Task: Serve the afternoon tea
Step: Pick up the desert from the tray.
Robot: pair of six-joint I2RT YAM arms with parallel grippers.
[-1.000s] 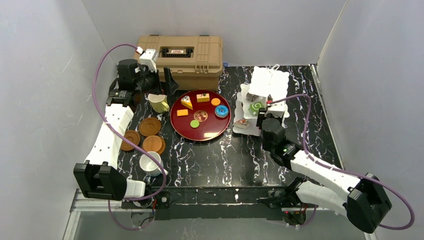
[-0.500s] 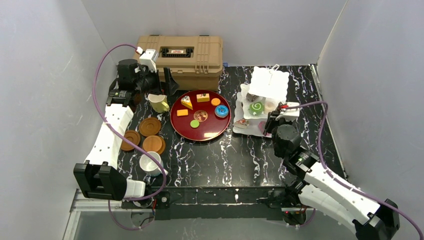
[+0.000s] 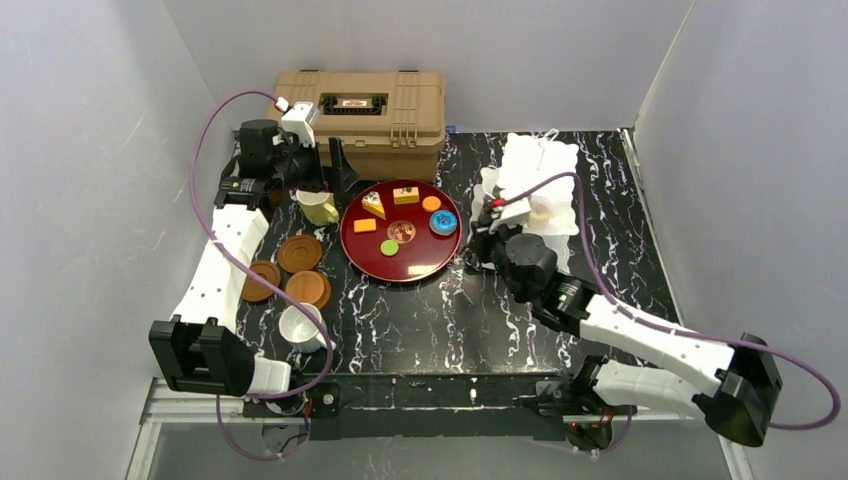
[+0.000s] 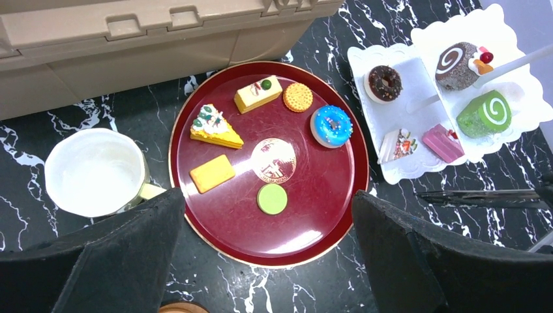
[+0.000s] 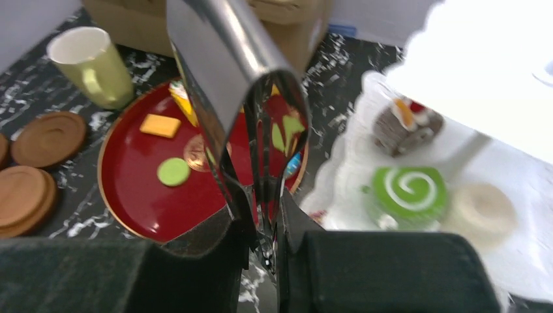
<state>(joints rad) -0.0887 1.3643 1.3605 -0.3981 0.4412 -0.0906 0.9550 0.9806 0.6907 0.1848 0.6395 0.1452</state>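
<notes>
Back from the stand (image 3: 540,165) toward the red tray (image 3: 385,265) for another pick-up, right pincer (image 5: 264,222) squeezing seemingly empty tongs (image 5: 222,72); left pincer (image 4: 267,222) gaping, holding nothing.

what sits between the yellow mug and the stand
The red tray, loaded with toy cakes, lies between mug and stand; the top view shows it.

Glossy tray (image 4: 313,195); polished metal tongs (image 5: 222,65); matt saucers (image 5: 49,137).

Overhead and both close wrist views share the tray (image 3: 405,265).
</notes>
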